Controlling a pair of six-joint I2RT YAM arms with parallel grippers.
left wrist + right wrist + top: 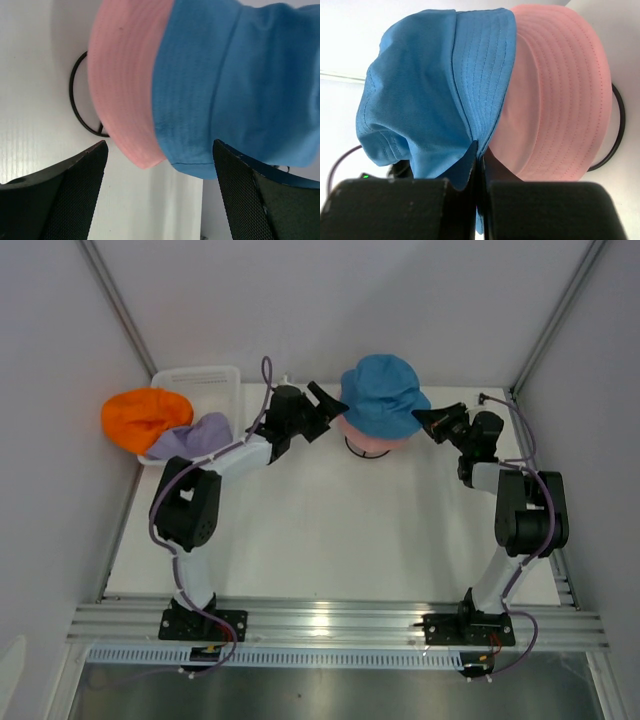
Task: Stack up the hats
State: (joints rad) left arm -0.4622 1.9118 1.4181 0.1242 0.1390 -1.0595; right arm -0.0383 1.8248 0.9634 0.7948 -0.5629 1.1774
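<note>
White counter (330,540), grey walls (350,300) on three sides. Far centre: blue hat (383,395) over pink hat (368,443) on wire stand (80,107). Far left: orange hat (140,418) and lavender hat (195,437) at basket (205,375). Left pincer (328,415) spread beside the stack. Right pincer (420,418) pinching the blue hat's brim.

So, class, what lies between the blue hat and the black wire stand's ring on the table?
The pink hat: it sits under the blue hat and over the black wire stand. Both wrist views show it, the right one most clearly.
</note>
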